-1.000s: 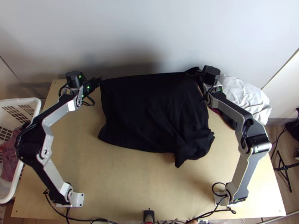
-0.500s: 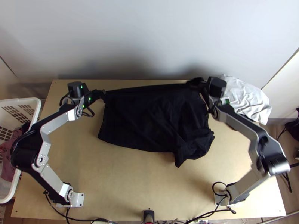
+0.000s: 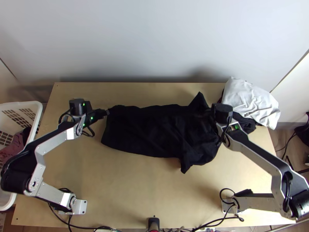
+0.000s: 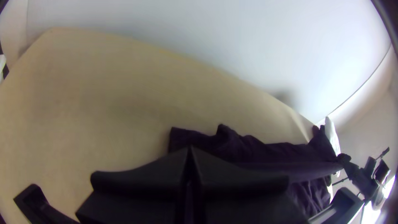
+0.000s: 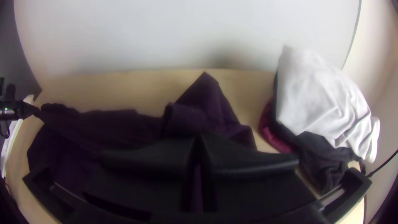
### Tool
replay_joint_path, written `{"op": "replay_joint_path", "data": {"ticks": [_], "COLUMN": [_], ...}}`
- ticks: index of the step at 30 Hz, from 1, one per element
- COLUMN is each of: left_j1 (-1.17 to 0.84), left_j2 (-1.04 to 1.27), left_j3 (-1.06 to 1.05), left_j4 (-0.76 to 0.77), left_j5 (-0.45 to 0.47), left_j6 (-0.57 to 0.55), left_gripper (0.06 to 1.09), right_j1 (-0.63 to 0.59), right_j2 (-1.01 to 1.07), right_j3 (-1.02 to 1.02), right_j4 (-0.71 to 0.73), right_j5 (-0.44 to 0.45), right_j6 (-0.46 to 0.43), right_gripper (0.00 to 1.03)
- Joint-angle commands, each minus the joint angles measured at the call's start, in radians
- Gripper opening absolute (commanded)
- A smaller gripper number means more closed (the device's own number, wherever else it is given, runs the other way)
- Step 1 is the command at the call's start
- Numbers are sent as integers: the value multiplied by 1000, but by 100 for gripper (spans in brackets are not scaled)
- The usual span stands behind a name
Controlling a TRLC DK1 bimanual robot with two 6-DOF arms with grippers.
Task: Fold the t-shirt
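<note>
- Evidently, the t-shirt is lying across the bench, beyond its middle towards the far edge, well apart from the near edge.
- The folding seems to be only partly under way: the far part of the cloth is bunching and doubling over the rest, while the near part is lying fairly flat towards the left.
- A pointed flap is sticking out towards the far edge, and a crumpled bit is poking towards the near edge, so squaring up, further folds and smoothing are apparently remaining.
- The left gripper is pinching the shirt at its far left corner, its fingers meeting with only cloth between them.
- The right gripper is likewise clamping the shirt towards the right, fingers closed together; a strip of cloth is stretching between the two grippers.
- White cloth is resting at the bench's far right corner.
</note>
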Motion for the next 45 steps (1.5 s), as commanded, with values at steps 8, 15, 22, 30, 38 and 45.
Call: {"op": "replay_joint_path", "data": {"ticks": [8,15,22,30,38,45], "left_j1": [-26,-25,3,40,-78,-140], "left_j2": [-97,-140,-237,-445,-571,-562], "left_j3": [-91,-34,-31,-94,-237,-335], "left_j4": [-100,-218,-316,-489,-598,-549], "left_j5": [51,57,71,148,172,152], "left_j6": [23,49,81,92,49,12], "left_gripper": [32,104,104,104,104,104], "right_j1": [120,129,172,201,255,313], "right_j2": [-36,-102,-228,-506,-656,-682], "right_j3": [-129,-99,-36,-111,-126,-156], "right_j4": [0,-59,-184,-435,-633,-722], "right_j5": [-16,-42,-41,-42,-48,-70], "right_j6": [56,57,86,134,152,183], "right_gripper": [22,99,99,98,98,97]}}
